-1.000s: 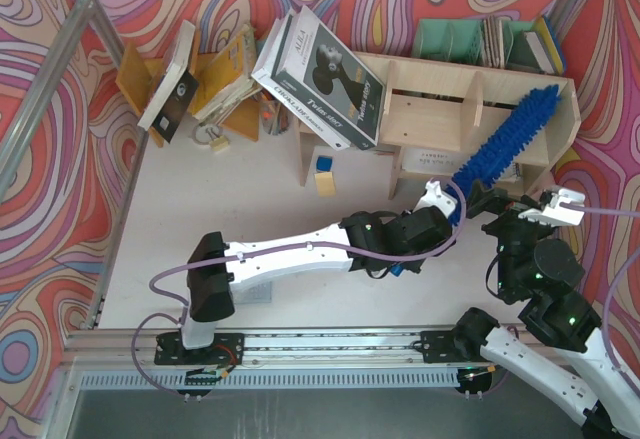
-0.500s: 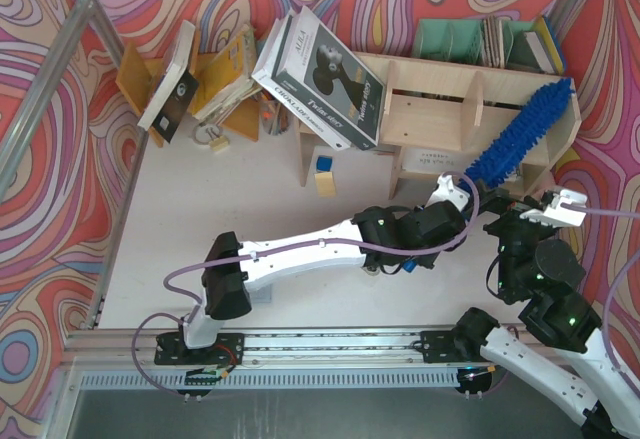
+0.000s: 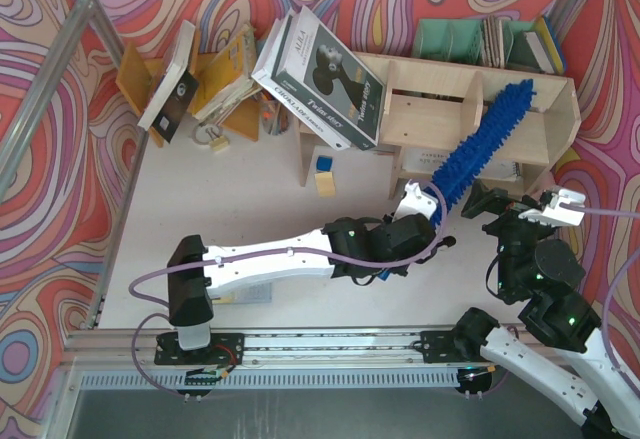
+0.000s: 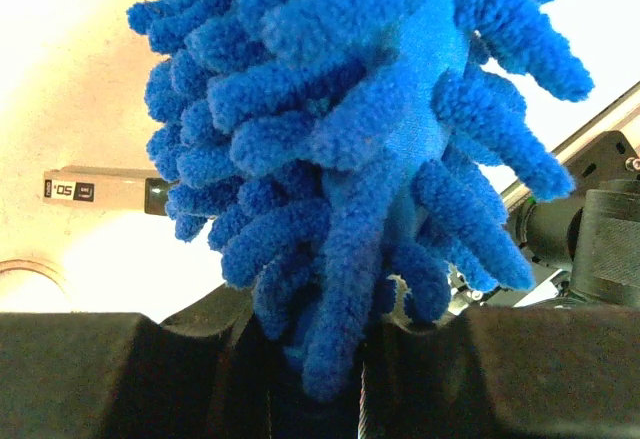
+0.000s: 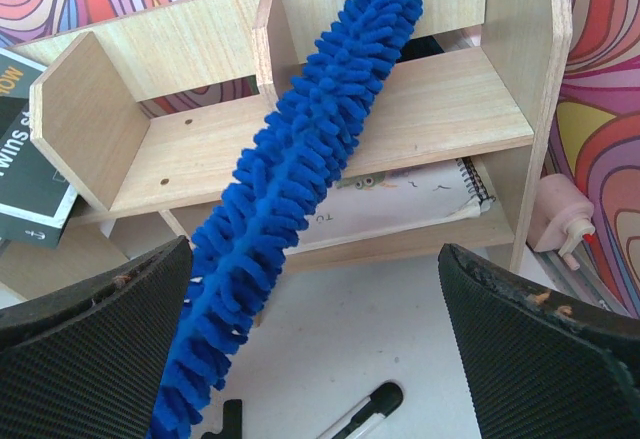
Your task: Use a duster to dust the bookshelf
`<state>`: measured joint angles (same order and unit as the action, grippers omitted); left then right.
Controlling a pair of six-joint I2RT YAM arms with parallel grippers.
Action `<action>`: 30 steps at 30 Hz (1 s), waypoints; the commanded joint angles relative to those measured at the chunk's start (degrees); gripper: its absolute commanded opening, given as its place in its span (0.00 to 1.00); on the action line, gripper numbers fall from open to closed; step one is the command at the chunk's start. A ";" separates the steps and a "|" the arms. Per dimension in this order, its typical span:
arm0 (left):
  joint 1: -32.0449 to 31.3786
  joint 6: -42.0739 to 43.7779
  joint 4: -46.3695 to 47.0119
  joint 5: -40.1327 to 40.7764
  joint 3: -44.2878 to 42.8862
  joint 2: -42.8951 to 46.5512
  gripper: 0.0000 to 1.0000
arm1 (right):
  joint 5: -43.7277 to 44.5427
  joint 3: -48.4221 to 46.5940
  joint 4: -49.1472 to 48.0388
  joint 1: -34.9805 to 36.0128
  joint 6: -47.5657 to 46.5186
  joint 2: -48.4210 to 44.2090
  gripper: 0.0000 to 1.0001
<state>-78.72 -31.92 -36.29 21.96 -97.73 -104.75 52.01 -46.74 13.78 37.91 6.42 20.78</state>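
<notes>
the left gripper (image 3: 420,202) was clamped tight on the base of the duster (image 3: 486,143), its black jaws closed round the blue stem just below the fluffy strands (the wrist view showed little besides blue fibres spilling over the gripper (image 4: 318,364)). from that hold the duster (image 5: 298,171) slanted up and to the right across the front of the bookshelf (image 3: 432,111). it crossed the edge of the upper board just to the right of an upright divider, and its tip reached the back board of the right-hand upper compartment. whether the fibres pressed on the wood or only brushed it could not be told.

the right gripper (image 3: 522,205) hung near the bookshelf's right end with its jaws spread wide and nothing between them. its two black pads (image 5: 92,351) framed the bookshelf (image 5: 455,99) from the near side, apart from the duster. a spiral notebook (image 5: 425,191) lay in the lower tier behind the duster. large books (image 3: 322,81) leaned over the shelf's left end.
</notes>
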 commanded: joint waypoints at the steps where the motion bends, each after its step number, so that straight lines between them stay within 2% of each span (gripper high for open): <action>1: -0.60 -2.34 2.11 3.93 0.72 2.49 0.00 | -0.07 0.42 -2.23 0.23 -0.35 -0.30 0.99; 7: -0.95 -2.16 0.95 3.15 1.06 2.03 0.00 | -0.07 0.36 -2.05 0.23 -0.09 -0.47 0.99; 22: -2.14 3.71 -0.71 -3.91 -9.17 -6.47 0.00 | 0.11 0.37 -1.97 0.24 -0.26 -0.65 0.99; 30: -2.16 3.43 -0.88 -2.80 -6.54 -4.40 0.00 | 0.24 0.42 -1.86 0.24 -0.20 -0.91 0.99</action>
<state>-80.82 -29.10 -37.87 17.61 -104.95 -111.57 52.03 -46.74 13.80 37.91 6.44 20.69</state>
